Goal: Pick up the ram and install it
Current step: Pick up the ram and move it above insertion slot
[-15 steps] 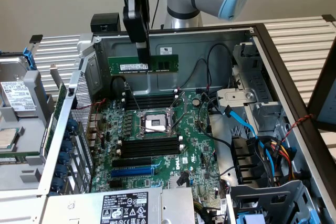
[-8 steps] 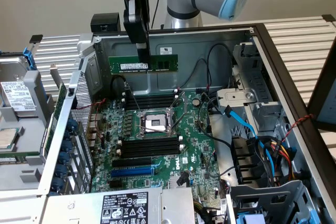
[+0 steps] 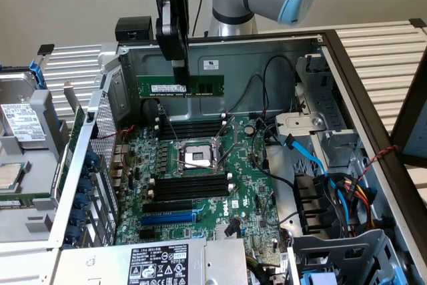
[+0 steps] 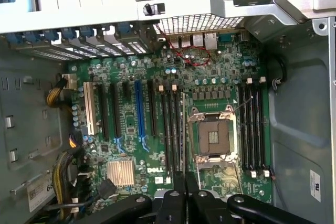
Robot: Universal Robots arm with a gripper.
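Gripping the long, thin green circuit-board ram [image 3: 203,85] mid-length, the black gripper [image 3: 179,70] needed it level, parallel with the long black slots [image 3: 193,129].

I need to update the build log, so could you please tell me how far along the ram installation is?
Done: the ram is picked up, clamped at its top edge by the fingers.
In hand: it hangs level in the air above the motherboard, touching nothing else.
Left: seating it. The black slots on either side of the CPU socket hold no stick yet.
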